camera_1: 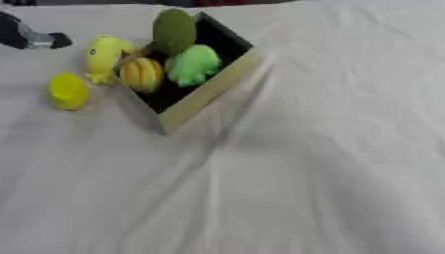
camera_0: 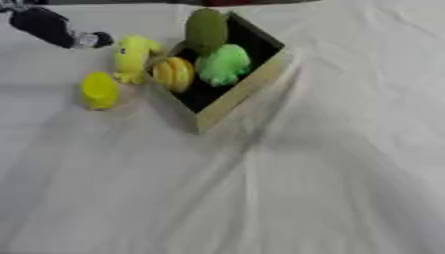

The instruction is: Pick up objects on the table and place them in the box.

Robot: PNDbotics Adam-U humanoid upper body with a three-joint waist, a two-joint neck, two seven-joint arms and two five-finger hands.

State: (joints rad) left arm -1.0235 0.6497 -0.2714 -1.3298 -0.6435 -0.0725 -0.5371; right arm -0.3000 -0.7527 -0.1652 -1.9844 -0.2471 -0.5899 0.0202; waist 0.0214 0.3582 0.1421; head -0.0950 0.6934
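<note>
Toys fill the tan dark-lined box point(camera_0: 228, 101): orange-striped ball point(camera_0: 175, 74), green frog point(camera_0: 224, 64) (olive oval point(camera_0: 206, 30) behind); left hand point(camera_0: 54, 29) grip unclear.

Tan box point(camera_0: 233, 99) with black inside, green toy point(camera_0: 223, 64), olive fruit point(camera_0: 206, 30), orange-striped piece point(camera_0: 175, 74), two yellow toys point(camera_0: 100, 90), white cloth point(camera_0: 304, 173)

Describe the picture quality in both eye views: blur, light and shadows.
Left eye view: soft blur all over; the bright green toy in the tan, dark-lined box has no crisp edges; even light, no glare, faint shadows in the white cloth folds. Right eye view: equally blurred; the yellow round object is smeared, and the black arm is cropped at the edge.
</note>
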